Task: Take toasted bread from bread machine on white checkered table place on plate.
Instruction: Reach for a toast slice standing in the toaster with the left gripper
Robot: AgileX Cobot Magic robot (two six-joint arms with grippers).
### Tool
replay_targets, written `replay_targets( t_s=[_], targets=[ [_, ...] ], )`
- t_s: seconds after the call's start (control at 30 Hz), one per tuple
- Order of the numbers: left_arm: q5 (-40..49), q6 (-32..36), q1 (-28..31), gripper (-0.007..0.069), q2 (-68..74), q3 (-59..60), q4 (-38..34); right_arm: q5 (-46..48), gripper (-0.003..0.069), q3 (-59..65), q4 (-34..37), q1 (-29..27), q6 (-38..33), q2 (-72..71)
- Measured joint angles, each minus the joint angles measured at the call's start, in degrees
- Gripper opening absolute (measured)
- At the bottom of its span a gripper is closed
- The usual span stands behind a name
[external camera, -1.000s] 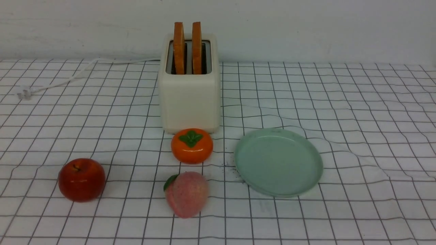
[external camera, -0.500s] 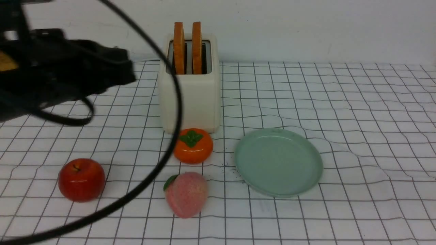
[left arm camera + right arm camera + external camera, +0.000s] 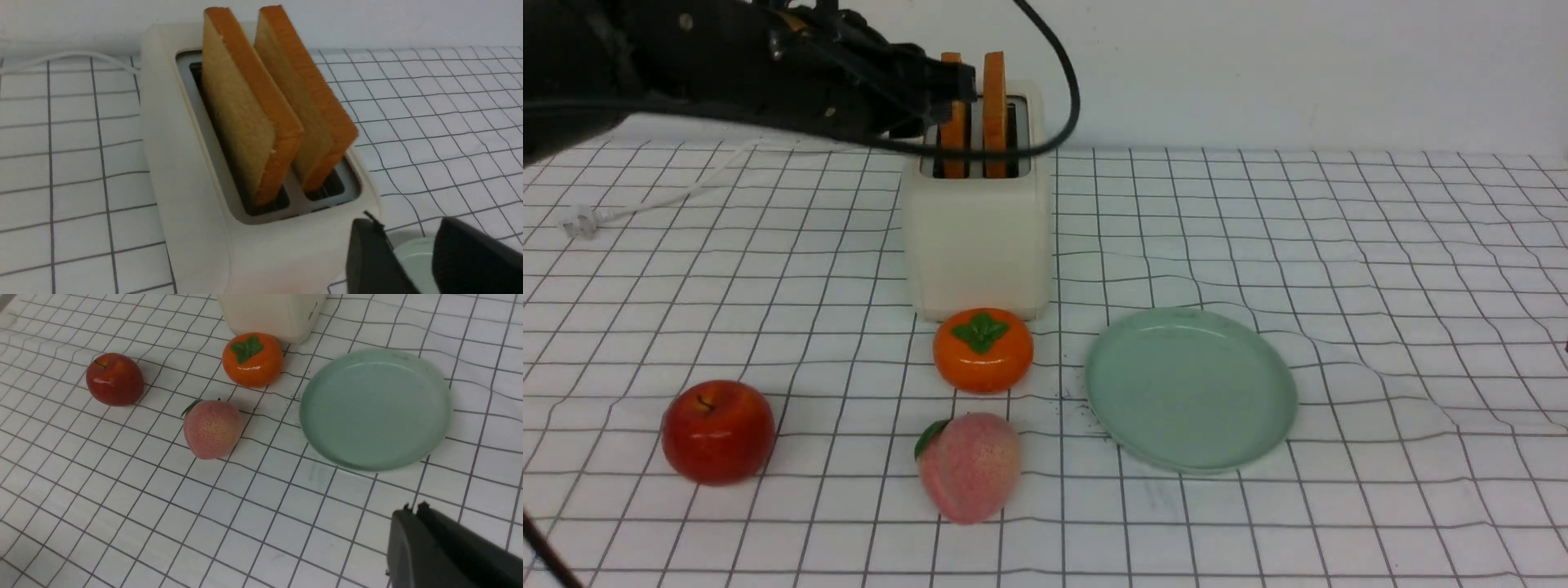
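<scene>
The right jaws are pressed closed above the worktop, in front-right of the bread machine. The plate lies before its right corner. Both toasted bread slices stand in its slots; the left jaws gape open by the left slice.

The robot's bulky black left arm trails a thick, looping black cable; both wrists end in flat, charcoal-grey fingers.

Three fruits, lying loose.
A red apple sits alone to the left; an orange, green-leafed persimmon lies just behind a pink peach, not touching.
</scene>
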Motion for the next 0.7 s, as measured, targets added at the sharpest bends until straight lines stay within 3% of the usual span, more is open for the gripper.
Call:
replay_targets(
  t_s=[0.07,0.17,0.47,0.7],
  targets=[
    [5.0,-2.4,0.8,0.0365,3.9,-5.7,0.2,0.0,0.0011,0.0,0.2,0.0,0.0,0.0],
    [9.0,-4.4,1.1,0.0419,8.4,-11.6,0.7,0.0,0.0011,0.0,0.8,0.0,-0.3,0.0],
    [8.8,-5.5,1.1,0.0431,15.7,-17.5,6.6,-0.7,0.0013,0.0,1.7,0.0,-3.5,0.0],
    [2.7,-6.4,1.1,0.0430,17.1,-17.5,7.7,-9.8,0.0013,0.0,7.0,0.0,-10.3,0.0]
  ],
)
